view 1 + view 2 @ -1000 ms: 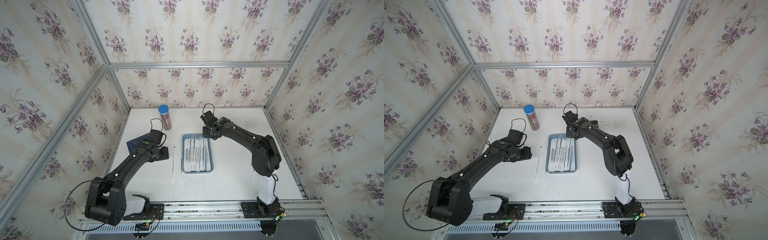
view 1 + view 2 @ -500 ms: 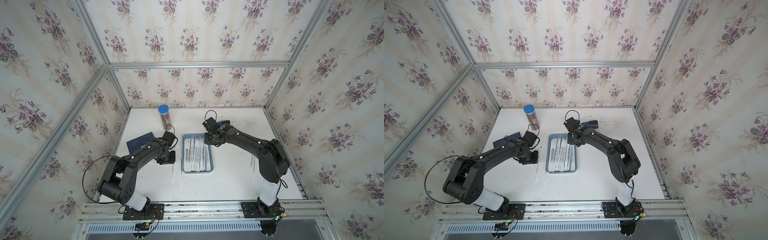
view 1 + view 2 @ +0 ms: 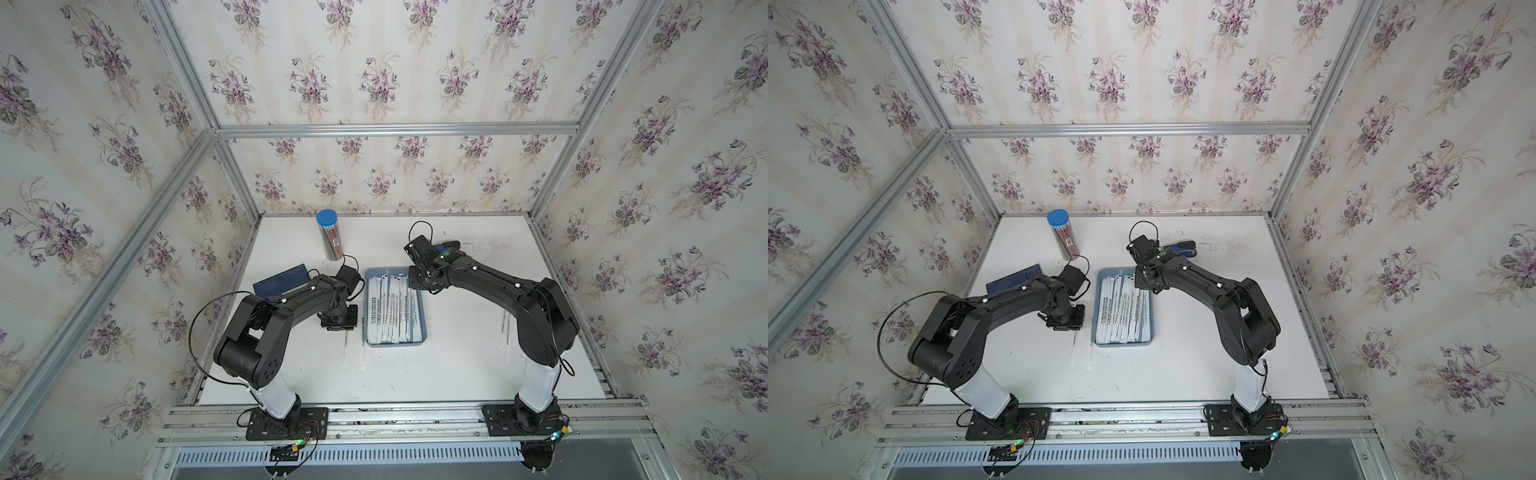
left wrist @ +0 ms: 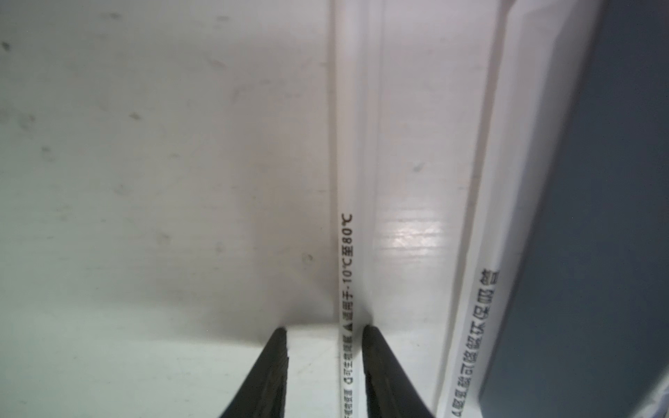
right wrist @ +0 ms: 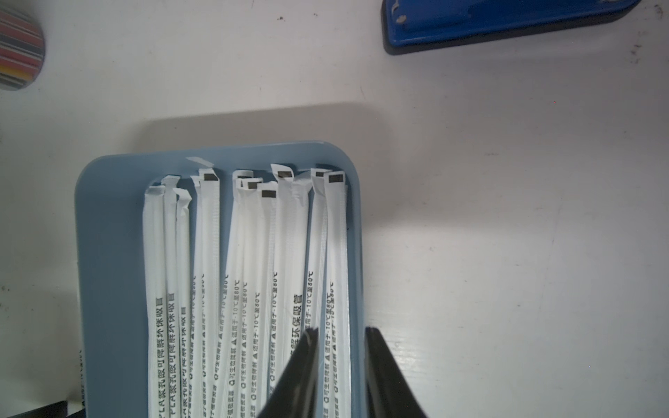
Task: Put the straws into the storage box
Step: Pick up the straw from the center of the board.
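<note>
As both top views show, the storage box (image 3: 424,328) sits at the middle of the white counter (image 3: 436,374): a shallow grey-blue plastic tray with rounded corners and a low, smooth rim. Straws (image 3: 392,307) in white paper wrappers lie lengthwise inside, side by side and partly overlapping. Two more straws (image 3: 362,349) lie on the counter just beside the box's left side, parallel to it. Another two straws lie toward the right edge, partly behind the right arm (image 3: 519,299).

Only the right wrist view resolves the crimped wrapper ends, black end marks and black print on the boxed straws (image 5: 253,253). It also shows plainly a glossy blue stapler (image 5: 488,25) toward the back edge. Only the left wrist view resolves the grasp area, which the wrist hides from above.

Left arm (image 3: 291,303): elbow raised, wrist pointing straight down beside the box's left side. The left jaws are partly open and straddle one counter straw (image 4: 349,181). One finger (image 4: 383,369) stands close against it, the other stands clear, and the straw lies flat on the counter. The second straw (image 4: 487,282) lies between it and the box wall (image 4: 597,217).

Right arm: arched over to the box's back right corner, wrist down. The right jaws stand narrowly open above the outermost boxed straw (image 5: 335,235), next to the right rim, holding nothing.
</note>
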Controlling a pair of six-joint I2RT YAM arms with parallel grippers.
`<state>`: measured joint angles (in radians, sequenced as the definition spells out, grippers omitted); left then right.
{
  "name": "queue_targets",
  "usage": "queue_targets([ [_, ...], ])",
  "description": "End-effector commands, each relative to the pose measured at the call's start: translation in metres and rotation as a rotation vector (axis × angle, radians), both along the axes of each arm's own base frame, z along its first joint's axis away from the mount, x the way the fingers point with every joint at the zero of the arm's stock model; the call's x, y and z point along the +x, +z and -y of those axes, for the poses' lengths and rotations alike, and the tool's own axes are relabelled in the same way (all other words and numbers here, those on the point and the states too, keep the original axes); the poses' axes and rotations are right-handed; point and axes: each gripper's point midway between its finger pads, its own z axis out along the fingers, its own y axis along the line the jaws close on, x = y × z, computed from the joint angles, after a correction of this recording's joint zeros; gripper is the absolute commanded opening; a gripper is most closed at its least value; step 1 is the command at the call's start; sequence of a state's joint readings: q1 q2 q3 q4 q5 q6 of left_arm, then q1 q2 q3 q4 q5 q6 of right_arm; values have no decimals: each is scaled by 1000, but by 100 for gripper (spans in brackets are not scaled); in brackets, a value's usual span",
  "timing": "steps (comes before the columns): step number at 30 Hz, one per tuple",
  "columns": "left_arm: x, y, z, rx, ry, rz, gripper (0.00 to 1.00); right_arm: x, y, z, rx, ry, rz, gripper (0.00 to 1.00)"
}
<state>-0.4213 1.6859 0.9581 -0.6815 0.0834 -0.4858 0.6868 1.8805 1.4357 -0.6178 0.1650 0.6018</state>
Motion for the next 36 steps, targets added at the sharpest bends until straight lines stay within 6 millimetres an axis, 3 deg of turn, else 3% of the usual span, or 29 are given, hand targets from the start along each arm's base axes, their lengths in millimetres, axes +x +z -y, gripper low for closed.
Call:
queue_targets([
  [1, 2, -6, 7, -28, -19, -9, 29, 3, 0, 0, -4, -4, 16, 25],
  [5, -2, -13, 4, -10, -24, -34, 27, 2, -1, 2, -4, -11, 15, 25],
  [11, -9, -13, 1, -10, -27, -45, 15, 2, 0, 2, -2, -12, 18, 25],
  [24, 7, 20, 3, -19, -21, 22, 9, 3, 3, 5, -17, -11, 33, 24],
  [30, 15, 59, 2, -25, 3, 91, 9, 5, 8, 7, -30, -11, 44, 24],
  [33, 24, 87, 22, -99, 20, 141, 10, 8, 13, 12, -34, -21, 53, 24],
  [36, 36, 103, 53, -159, 9, 176, 10, 13, 21, 22, -24, -47, 68, 24],
])
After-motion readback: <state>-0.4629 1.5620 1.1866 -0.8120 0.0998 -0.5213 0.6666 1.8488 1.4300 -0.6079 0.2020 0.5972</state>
